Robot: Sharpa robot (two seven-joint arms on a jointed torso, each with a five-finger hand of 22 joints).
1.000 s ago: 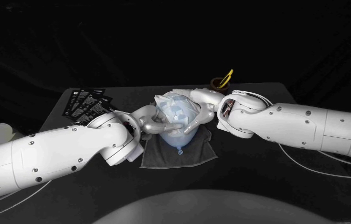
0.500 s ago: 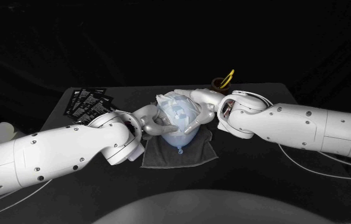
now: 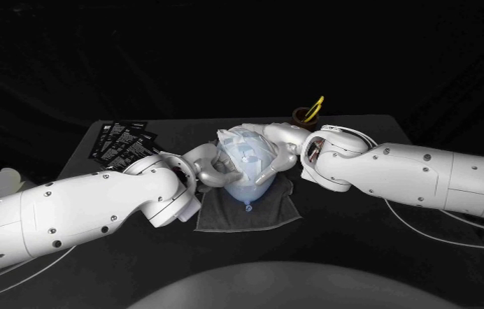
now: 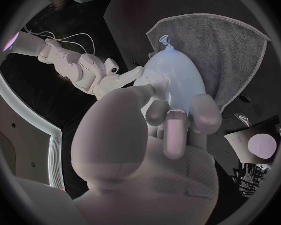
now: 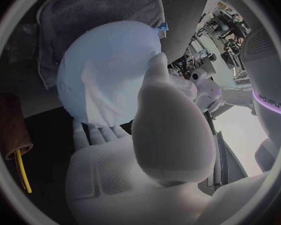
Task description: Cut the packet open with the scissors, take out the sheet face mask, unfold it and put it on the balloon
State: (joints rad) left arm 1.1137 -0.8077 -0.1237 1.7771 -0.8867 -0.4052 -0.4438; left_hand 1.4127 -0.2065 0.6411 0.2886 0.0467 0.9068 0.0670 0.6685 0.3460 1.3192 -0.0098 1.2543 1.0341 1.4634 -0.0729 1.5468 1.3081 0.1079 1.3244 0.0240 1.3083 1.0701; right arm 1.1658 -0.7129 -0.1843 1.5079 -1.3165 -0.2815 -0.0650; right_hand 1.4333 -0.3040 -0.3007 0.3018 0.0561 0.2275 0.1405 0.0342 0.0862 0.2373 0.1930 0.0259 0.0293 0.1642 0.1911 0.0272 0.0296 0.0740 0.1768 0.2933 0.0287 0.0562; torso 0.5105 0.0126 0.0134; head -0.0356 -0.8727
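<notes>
— Where is the balloon right now?
— The balloon (image 3: 245,176) is being held above a grey towel (image 3: 264,214) in the middle of the table (image 3: 353,246), with its knot pointing toward the robot. The sheet face mask (image 3: 240,145) is draping over its far, rounded end.
— And what are the hands doing?
— The left hand (image 3: 214,169) is pressing its fingers against the balloon's left side. The right hand (image 3: 282,141) is cupping the right side, with its palm facing it and its thumb against the skin. Together they are clasping the balloon between them.
— Is anything getting in the way?
— The hands are covering both flanks of the balloon, so I cannot tell how far the mask is reaching down the sides.
— What else is sitting around it?
— Black packets (image 3: 121,141) are fanning out at the table's far left, well apart from the towel. Behind the right hand, a brown holder (image 3: 299,115) is standing with yellow-handled scissors (image 3: 315,104) sticking up out of it.
</notes>
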